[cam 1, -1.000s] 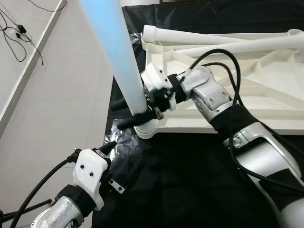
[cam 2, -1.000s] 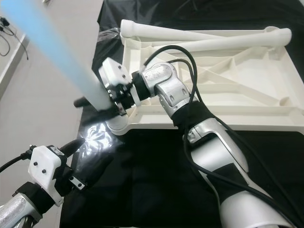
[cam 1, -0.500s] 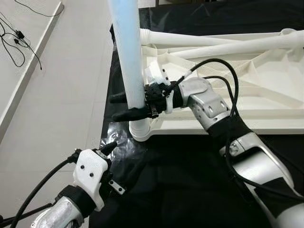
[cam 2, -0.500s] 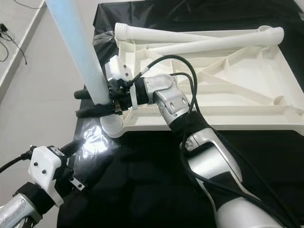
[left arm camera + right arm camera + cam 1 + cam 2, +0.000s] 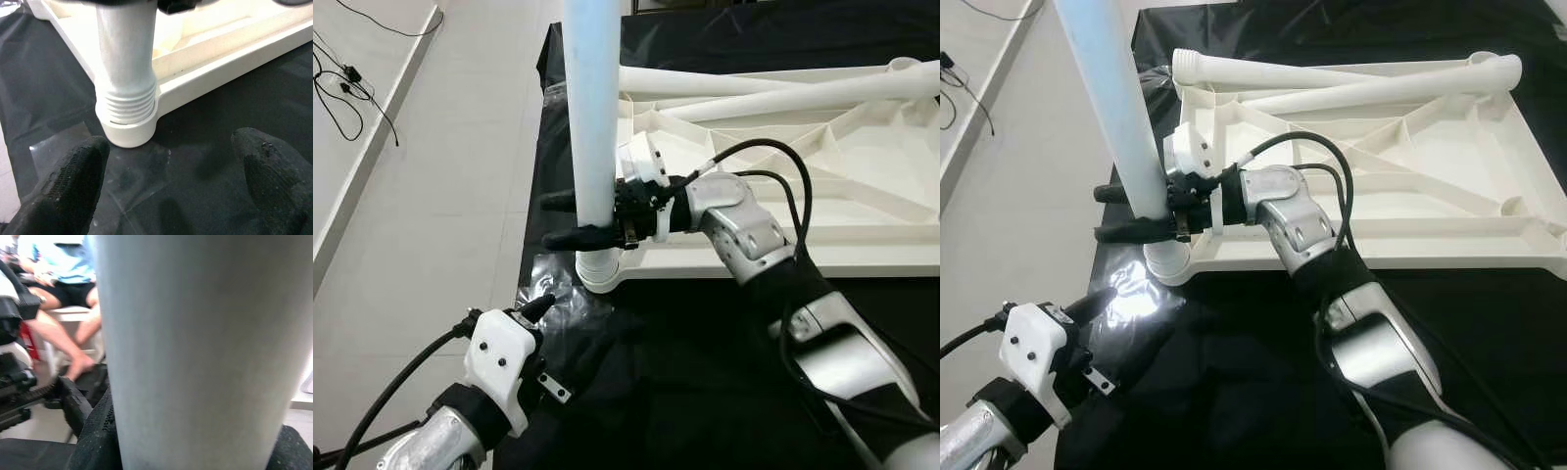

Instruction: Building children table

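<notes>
At the near left corner of the upturned tabletop (image 5: 862,147), a white leg (image 5: 592,108) stands upright with its threaded end in the corner socket (image 5: 128,128). The right gripper (image 5: 570,220) clasps the leg just above the socket. The left gripper (image 5: 171,186) is near the socket, fingers (image 5: 73,181) spread apart, grasping nothing. Two more legs (image 5: 1332,83) lie across the tabletop's far side.

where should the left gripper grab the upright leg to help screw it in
Take the upright leg on its smooth round shaft, just above the right gripper, coming from the floor side. The ribbed thread sits in the corner socket, so stay off that.
</notes>
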`<state>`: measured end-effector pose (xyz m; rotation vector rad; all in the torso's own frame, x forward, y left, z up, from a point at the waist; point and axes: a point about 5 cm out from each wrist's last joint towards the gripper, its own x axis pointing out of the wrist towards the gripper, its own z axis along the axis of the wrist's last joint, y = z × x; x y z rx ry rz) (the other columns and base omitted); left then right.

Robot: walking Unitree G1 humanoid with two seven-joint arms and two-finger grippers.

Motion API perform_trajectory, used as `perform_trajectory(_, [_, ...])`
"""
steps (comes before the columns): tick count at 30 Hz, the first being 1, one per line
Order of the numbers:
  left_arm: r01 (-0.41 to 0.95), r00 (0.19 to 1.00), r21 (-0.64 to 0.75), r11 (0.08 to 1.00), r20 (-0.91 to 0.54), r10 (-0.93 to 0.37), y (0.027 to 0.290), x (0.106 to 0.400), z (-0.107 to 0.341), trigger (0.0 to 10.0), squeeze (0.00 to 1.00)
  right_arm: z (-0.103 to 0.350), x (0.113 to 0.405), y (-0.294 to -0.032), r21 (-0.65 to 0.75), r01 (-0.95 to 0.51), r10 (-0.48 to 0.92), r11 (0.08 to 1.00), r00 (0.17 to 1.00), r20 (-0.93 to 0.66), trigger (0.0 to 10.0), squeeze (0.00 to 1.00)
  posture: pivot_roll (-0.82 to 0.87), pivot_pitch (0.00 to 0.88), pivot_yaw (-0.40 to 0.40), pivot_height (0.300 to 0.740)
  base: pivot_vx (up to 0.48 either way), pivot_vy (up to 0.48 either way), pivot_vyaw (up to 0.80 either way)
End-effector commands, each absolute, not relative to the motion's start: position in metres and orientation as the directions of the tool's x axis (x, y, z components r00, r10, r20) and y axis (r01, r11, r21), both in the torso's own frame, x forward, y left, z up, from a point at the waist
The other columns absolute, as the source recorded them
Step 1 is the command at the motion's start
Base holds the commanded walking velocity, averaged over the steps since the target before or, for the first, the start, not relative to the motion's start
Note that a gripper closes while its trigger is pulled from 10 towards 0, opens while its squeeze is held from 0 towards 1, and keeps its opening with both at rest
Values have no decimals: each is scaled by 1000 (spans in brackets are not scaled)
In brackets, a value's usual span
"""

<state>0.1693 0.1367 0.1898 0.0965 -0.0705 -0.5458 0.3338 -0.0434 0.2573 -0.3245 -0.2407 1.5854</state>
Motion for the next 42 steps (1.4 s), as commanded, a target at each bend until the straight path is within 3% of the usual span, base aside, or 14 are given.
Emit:
perform_trajectory(1, [516,854,98,851,15,-519,137,167,184,10000,0,176,338,-66,-194,-953,901,231,285,-327,10000,0,41,357,11,740,0,0,0])
perform_trajectory(2, [515,855,99,851,14,-519,137,166,184,10000,0,173,333,-64,-204,-920,865,334,385,-320,10000,0,41,357,11,740,0,0,0])
perform_trajectory(3, [515,855,99,851,14,-519,137,166,184,10000,0,173,333,-64,-204,-920,865,334,385,-320,10000,0,41,357,11,740,0,0,0])
perform_trajectory(4, [515,855,100,851,14,-519,137,166,184,10000,0,171,330,-64,-213,-890,834,402,452,-316,10000,0,41,357,11,740,0,0,0])
perform_trajectory(5, [513,856,101,852,14,-517,138,166,184,10000,0,170,327,-63,-228,-822,776,521,568,-274,10000,0,39,356,3,740,0,0,0])
perform_trajectory(6, [513,856,101,852,14,-517,138,166,184,10000,0,170,327,-63,-228,-822,776,521,568,-274,10000,0,39,356,3,740,0,0,0])
perform_trajectory(8, [510,858,100,855,15,-513,139,168,183,10000,0,156,295,-54,-169,-745,707,646,667,-235,10000,0,23,356,24,740,0,0,0])
perform_trajectory(15, [506,860,112,855,17,-511,142,175,180,10000,0,162,295,-46,-127,-655,634,745,754,-173,10000,0,19,336,20,740,0,0,0])
perform_trajectory(23, [494,866,110,863,25,-499,144,179,179,10000,0,160,287,-46,-153,-628,595,763,775,-211,10000,0,5,335,20,740,0,0,0])
perform_trajectory(28, [496,865,107,862,28,-501,144,181,178,10000,0,163,283,-44,-192,-669,633,718,742,-222,10000,0,-3,332,23,740,0,0,0])
perform_trajectory(30, [497,864,106,861,30,-502,145,183,178,10000,0,166,274,-38,-198,-748,717,634,664,-211,10000,0,-5,331,25,740,0,0,0])
perform_trajectory(32, [497,864,107,861,32,-503,145,184,177,10000,0,163,261,-32,-215,-855,822,472,514,-243,10000,0,-6,330,28,740,0,0,0])
perform_trajectory(34, [497,864,108,861,32,-503,146,184,177,10000,0,160,258,-31,-206,-889,851,409,453,-265,10000,0,-5,329,29,740,0,0,0])
perform_trajectory(42, [497,863,111,860,33,-503,146,186,176,10000,0,160,274,-38,-102,-943,894,316,332,-301,10000,0,-3,326,34,740,0,0,0])
